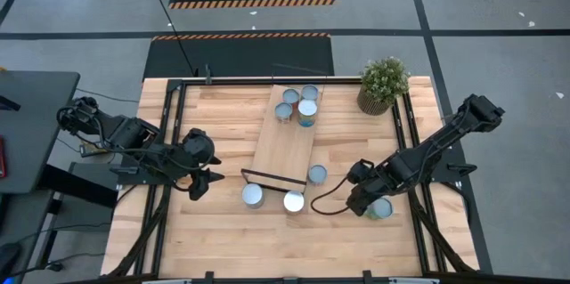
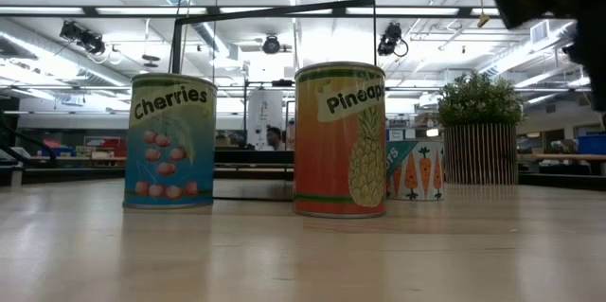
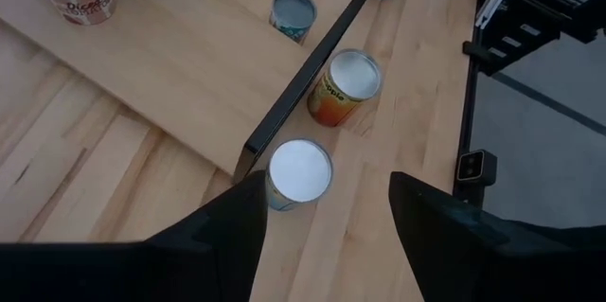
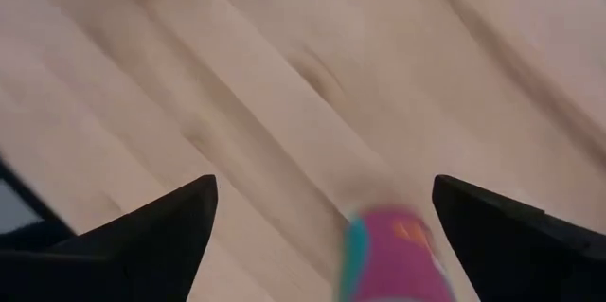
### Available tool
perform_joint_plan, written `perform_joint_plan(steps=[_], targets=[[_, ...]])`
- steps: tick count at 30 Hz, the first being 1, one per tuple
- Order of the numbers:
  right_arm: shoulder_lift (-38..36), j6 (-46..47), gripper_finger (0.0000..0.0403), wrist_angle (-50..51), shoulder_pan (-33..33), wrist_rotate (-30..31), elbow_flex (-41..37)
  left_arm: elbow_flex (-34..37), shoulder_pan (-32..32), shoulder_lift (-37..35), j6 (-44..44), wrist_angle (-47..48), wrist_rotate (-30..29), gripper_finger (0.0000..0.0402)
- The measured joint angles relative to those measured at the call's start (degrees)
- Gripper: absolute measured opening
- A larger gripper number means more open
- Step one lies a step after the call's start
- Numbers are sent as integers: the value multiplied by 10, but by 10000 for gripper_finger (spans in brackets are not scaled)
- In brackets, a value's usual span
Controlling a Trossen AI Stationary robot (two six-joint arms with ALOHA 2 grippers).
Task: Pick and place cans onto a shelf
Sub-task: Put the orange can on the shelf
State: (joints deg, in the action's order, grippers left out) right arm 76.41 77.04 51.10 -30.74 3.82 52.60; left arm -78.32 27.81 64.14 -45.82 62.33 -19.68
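The pale wood shelf (image 1: 285, 142) lies across the table's middle, its black frame (image 1: 272, 177) at the near end. Several cans stand on the shelf's far end (image 1: 299, 104). On the table by the frame stand a Cherries can (image 2: 170, 141), a Pineapple can (image 2: 341, 139) and a carrot can (image 1: 317, 174). A magenta-and-teal can (image 4: 393, 255) stands near the right edge. My right gripper (image 1: 370, 204) hangs open just left of it, its fingers clear of it. My left gripper (image 3: 327, 245) is open, held above the table left of the Cherries can (image 3: 300, 171).
A potted green plant (image 1: 384, 84) stands at the far right corner. Black rails (image 1: 171, 124) run along the table's left and right sides. Bare tabletop (image 1: 267, 239) lies along the near edge.
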Motion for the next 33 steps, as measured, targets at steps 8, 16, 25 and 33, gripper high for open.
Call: perform_joint_plan(steps=[8,16,25,33], targets=[[14,-164,399,-47,57,65,15,0,0,0,15,0,0,226],[22,-213,399,-60,118,51,15,0,1,0,15,-7,0,227],[61,-307,392,-93,158,-9,38,0,1,0,15,-52,0,227],[93,-290,365,-17,67,56,164,0,0,0,15,-77,0,227]])
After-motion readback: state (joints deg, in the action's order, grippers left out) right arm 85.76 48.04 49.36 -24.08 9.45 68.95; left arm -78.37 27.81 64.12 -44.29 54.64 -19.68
